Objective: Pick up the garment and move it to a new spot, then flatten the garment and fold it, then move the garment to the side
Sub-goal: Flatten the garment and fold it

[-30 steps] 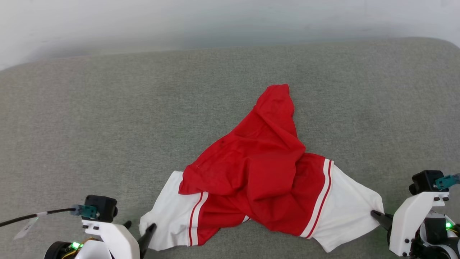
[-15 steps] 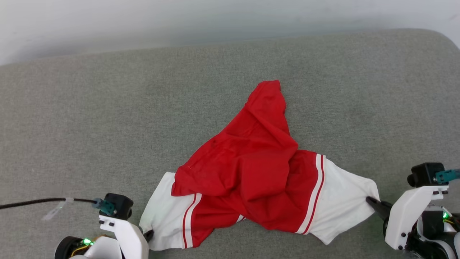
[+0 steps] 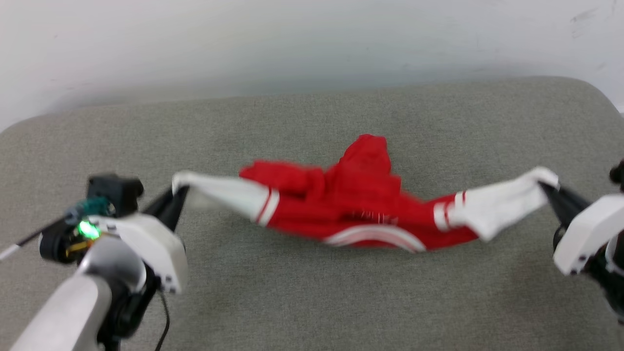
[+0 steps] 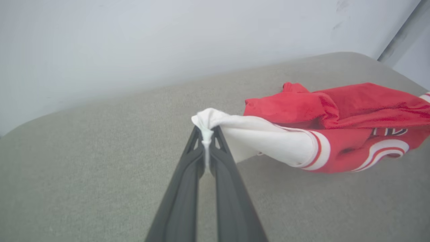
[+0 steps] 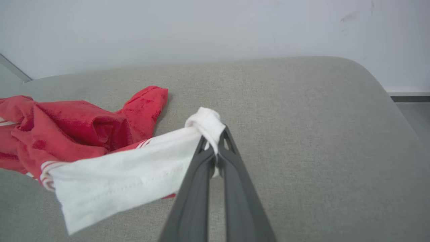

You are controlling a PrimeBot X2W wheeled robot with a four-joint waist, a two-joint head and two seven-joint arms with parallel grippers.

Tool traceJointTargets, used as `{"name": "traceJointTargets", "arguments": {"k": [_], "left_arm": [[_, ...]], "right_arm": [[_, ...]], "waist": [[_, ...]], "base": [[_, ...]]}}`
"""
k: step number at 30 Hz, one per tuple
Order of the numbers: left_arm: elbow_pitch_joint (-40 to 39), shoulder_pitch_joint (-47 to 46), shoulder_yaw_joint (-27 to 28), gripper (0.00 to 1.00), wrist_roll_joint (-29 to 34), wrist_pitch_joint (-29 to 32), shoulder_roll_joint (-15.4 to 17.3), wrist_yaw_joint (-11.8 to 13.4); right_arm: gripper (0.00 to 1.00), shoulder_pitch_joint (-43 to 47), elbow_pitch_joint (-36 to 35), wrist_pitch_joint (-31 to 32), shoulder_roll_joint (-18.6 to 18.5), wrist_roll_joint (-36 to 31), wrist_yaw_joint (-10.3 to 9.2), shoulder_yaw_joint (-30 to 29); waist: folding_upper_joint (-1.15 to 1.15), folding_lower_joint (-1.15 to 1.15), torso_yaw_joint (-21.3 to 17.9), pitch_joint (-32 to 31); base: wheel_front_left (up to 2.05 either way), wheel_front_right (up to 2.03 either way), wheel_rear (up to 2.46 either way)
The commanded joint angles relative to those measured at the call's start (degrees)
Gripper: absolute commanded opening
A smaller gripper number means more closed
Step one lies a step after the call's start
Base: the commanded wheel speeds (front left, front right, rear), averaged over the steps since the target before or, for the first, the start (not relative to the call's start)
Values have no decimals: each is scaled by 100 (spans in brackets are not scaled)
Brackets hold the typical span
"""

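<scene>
Left gripper (image 3: 178, 192): closed tight on the bunched cuff of the white sleeve (image 3: 219, 192), with a tuft of cloth poking out past the fingertips (image 4: 196, 144) in the left wrist view. Between the two grippers: garment (image 3: 360, 214) slung like a hammock above the grey cushion (image 3: 312, 302), sleeves taut, red body sagging in the middle, one red fold at the back apparently resting on the cushion. Right gripper (image 3: 546, 187): pinched shut on the cuff of the other white sleeve (image 3: 497, 207), cloth wrapped over the tips. Treat as light, limp and non-fragile; expect sag, swing and bunching rather than resistance. Judged thin and smooth, so liable to creep out of a narrow pinch under a sharp tug. Keep both holds at the sleeve ends and pull apart evenly when spreading. For folding, regrip at the shoulders or hem corners, taking all layers at once.
</scene>
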Motion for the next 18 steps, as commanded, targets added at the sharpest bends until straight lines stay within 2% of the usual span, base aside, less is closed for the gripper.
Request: {"name": "traceJointTargets", "arguments": {"k": [1, 3, 8, 14, 18], "left_arm": [[-52, -286, 80, 0, 39, -125, -105, 45], [-45, -655, 137, 0, 91, -208, -191, 71], [433, -1770, 171, 0, 85, -256, -463, -67], [1570, -3271, 78, 0, 137, -326, -766, -455], [2332, -4262, 133, 0, 269, -641, -902, -609]], "right_arm": [[0, -263, -23, -91, -13, -71, -1, -49], [0, -603, 49, -188, -14, -156, -2, -102], [0, -1603, 283, -227, -50, -364, -2, -85], [0, -3002, 778, -405, -90, -526, -1, 99], [0, -3945, 1133, -571, -167, -529, -2, 200]], "waist": [[0, 0, 1, -29], [0, 0, 6, -34], [0, 0, -4, 57], [0, 0, 0, 480], [0, 0, -6, 928]], "base": [[0, 0, 0], [0, 0, 0], [0, 0, 0], [0, 0, 0], [0, 0, 0]]}}
